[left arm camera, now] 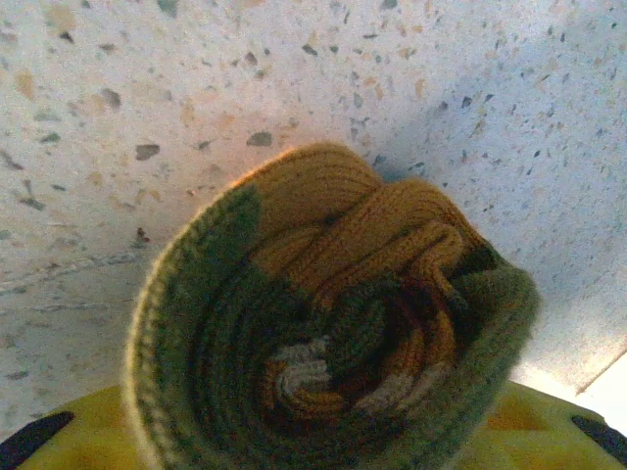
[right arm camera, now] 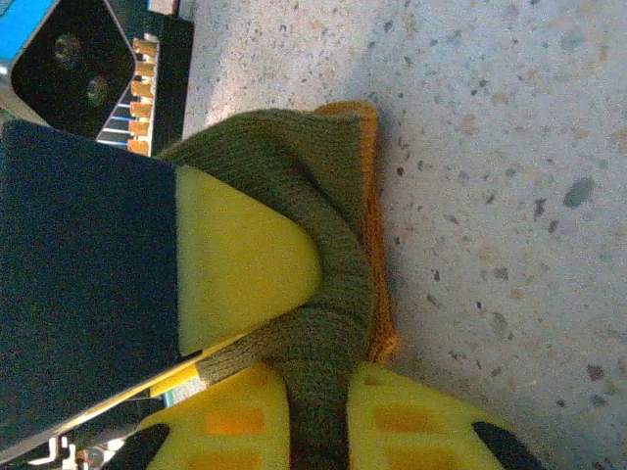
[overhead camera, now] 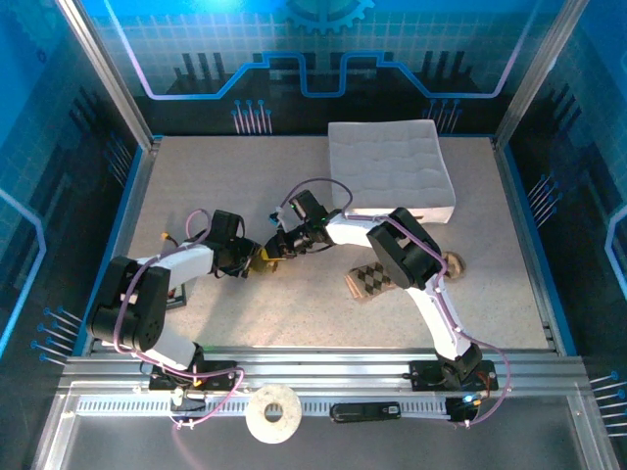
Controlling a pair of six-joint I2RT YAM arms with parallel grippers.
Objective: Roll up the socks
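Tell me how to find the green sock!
Find the white box at the back of the table. Come nearer to where the left gripper and right gripper meet; the green sock is the rolled bundle there. It is green and orange, unlike the brown diamond sock to its right.

Overhead camera set at six o'clock, looking down toward twelve across the whole worktop (overhead camera: 196, 196), both wrist cameras pressed close on the same olive-green sock (left arm camera: 323, 323), mid-worktop.
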